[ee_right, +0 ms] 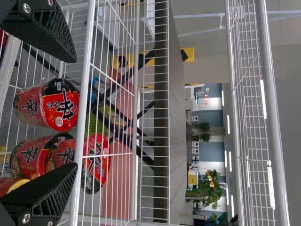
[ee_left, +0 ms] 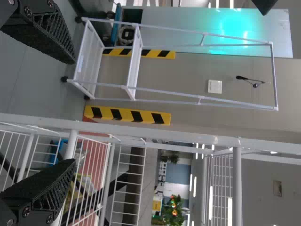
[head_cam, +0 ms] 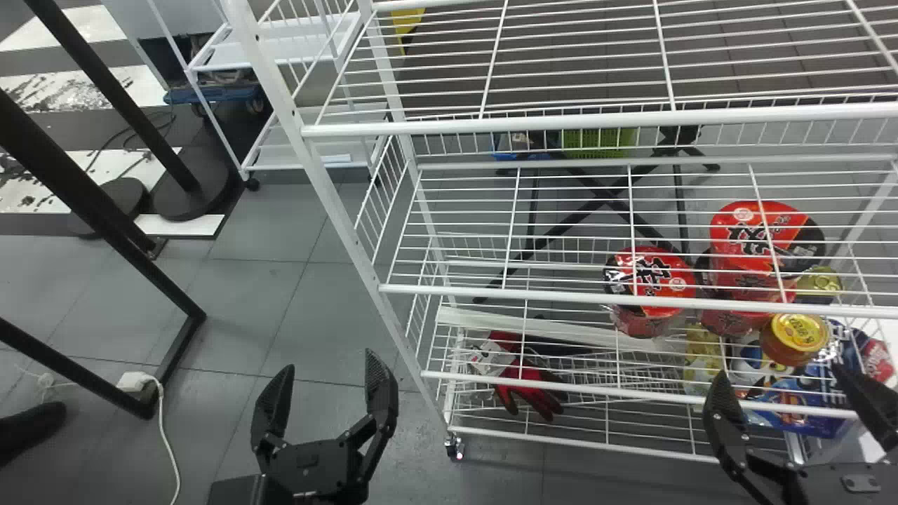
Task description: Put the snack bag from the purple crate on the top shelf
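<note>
- Jaws of the left gripper [head_cam: 328, 359]: released, the two fingers spread well apart. It is near, at the left, just outside the near left post of the white wire rack [head_cam: 340, 203].
- Jaws of the right gripper [head_cam: 779, 369]: released too, with a wide gap between the fingers. It is near, at the right, in front of the rack's lower part.
- Blue printed packets [head_cam: 793, 403] lie low in the rack at the right, behind the right gripper from the head camera. I cannot tell whether the snack bag is among them, so its place stays unsure.
- The top shelf [head_cam: 603, 120] of the rack spans the far part of the scene, from the middle to the right.
- Red and black noodle cups stand at the right, seen through the rack's wires: a single cup [head_cam: 649, 280] and, to its right, a cup stack [head_cam: 758, 238].
- A yellow-lidded jar [head_cam: 796, 330] sits nearer than the stack, beside it, above the blue packets in the head view.
- Red gloves [head_cam: 530, 393] lie low in the rack, toward its left end.
- Far left, past the rack, stands a white trolley [head_cam: 280, 49]; far behind the rack is a green basket [head_cam: 600, 142].
</note>
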